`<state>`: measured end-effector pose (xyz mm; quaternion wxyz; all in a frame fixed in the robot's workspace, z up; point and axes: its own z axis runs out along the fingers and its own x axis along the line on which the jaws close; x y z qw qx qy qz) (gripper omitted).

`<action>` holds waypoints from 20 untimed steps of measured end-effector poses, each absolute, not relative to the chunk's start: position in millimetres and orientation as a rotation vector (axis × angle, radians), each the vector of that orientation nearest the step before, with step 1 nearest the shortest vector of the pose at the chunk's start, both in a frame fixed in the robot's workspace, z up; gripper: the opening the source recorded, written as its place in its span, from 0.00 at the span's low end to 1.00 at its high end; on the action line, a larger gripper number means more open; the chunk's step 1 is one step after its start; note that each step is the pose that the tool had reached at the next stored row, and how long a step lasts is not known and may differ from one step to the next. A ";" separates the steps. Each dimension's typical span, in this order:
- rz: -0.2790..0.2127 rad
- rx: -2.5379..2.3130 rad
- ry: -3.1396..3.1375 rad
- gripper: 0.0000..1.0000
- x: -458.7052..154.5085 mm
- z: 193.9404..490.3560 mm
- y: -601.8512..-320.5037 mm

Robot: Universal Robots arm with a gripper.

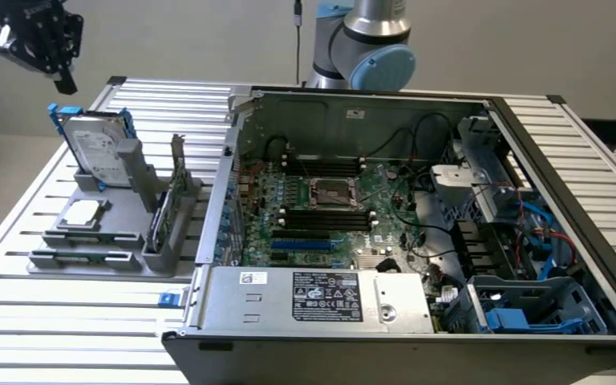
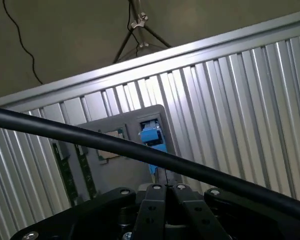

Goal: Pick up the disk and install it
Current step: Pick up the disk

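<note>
Exterior view: the task has hardly begun. The disk (image 1: 99, 151) stands upright in a grey holder (image 1: 83, 261) on the ribbed metal surface (image 1: 30, 321), at the left of the frame, untouched. The black pincer (image 1: 64, 79) hangs in the upper left corner, above the disk and well apart from it. In the wrist view its fingers (image 2: 155, 205) are pressed together, holding nothing. The open computer case (image 1: 340, 100) fills the centre and right. Picking up and installing both remain. Writing: the disk carries a white label, and the power supply (image 1: 319, 295) at the case's front has a black-and-white sticker. Neither can be read, and no brand is legible.
</note>
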<state>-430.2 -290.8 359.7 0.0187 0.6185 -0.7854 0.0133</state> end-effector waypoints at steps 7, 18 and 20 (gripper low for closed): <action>0.043 2.072 -2.312 0.11 -430.2 357.7 -290.8; 0.047 2.197 -2.194 0.11 -436.7 355.8 -290.8; 0.047 2.197 -2.193 0.11 -436.9 355.6 -290.8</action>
